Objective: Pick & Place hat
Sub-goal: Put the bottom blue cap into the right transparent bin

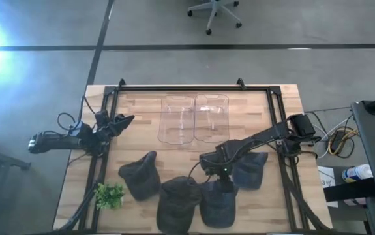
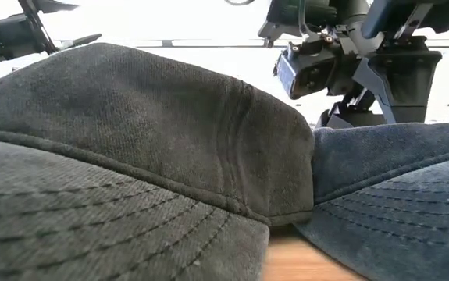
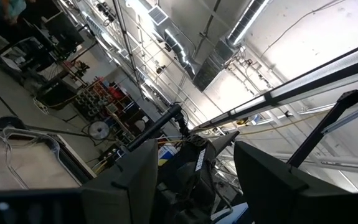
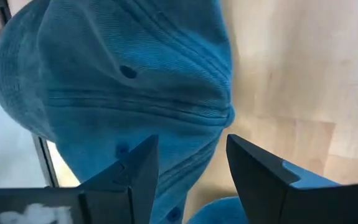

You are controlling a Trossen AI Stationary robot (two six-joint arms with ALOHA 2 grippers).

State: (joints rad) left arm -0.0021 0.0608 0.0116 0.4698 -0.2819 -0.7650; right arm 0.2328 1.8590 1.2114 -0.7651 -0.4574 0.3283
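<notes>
Here we have the right gripper (image 1: 223,175) poised over a row of four hats on the table (image 1: 141,111), its fingers (image 4: 263,180) partly open with nothing between them. Taking the clear bin (image 1: 194,119) as our landmark, the hats sit on the near side of it, toward the front edge of the table. The blue hat (image 4: 122,87) fills our right wrist view just ahead of the open fingers, and it presses against the grey hat (image 2: 130,140) beside it. We judge the main risk to be crowding: a descent between touching caps could pinch two crowns at once or drag a neighbour along. The soft fabric may also fold and slip from a shallow pinch. The left gripper (image 1: 123,121) waits beside the bin, partly open and empty.
</notes>
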